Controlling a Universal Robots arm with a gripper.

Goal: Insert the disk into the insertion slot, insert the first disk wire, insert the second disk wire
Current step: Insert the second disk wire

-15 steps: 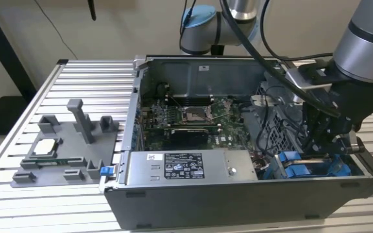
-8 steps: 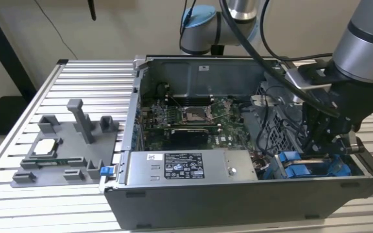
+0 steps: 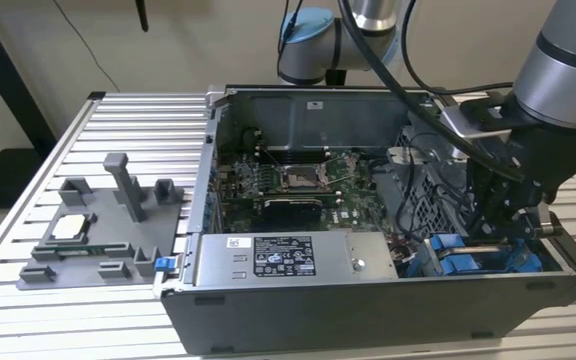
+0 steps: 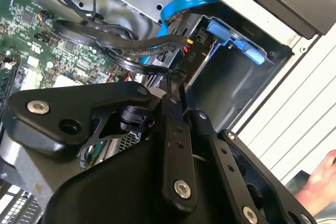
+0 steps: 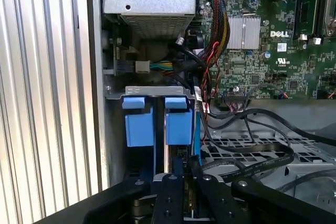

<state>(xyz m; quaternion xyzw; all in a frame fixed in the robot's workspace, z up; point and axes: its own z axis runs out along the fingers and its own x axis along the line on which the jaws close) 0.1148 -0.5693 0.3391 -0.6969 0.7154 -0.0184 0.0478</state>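
The black multi-link claw (image 3: 513,225) is down inside the open grey computer case (image 3: 368,307), at the perforated grey metal drive cage with blue plastic fittings, i.e. the insertion slot (image 5: 157,124), just beside the grey power supply box with sticker (image 3: 288,259). In both wrist views the fingers (image 4: 170,108) sit nearly together, pinched on something thin and dark at the slot mouth; whether that is a connector or the drive edge I cannot tell, so grip state is unclear.

The disk: blue plastic carrier tabs (image 5: 178,121) show seated in the cage next to the power supply box, so the drive looks already in, standing on edge. Silver body shows only as a thin edge. Judged long axis runs level along the bay, toward the claw, handle end away from the claw.

Risks: loose black flat cables (image 5: 252,150) loop right beside the claw and over the cage; they could snag on the linkage or get pinched. A blue data cable (image 4: 184,3) also crowds the bay. A tilted plug could jam or bend the port. A person's hand (image 4: 320,182) is near the case edge, so collision is possible.
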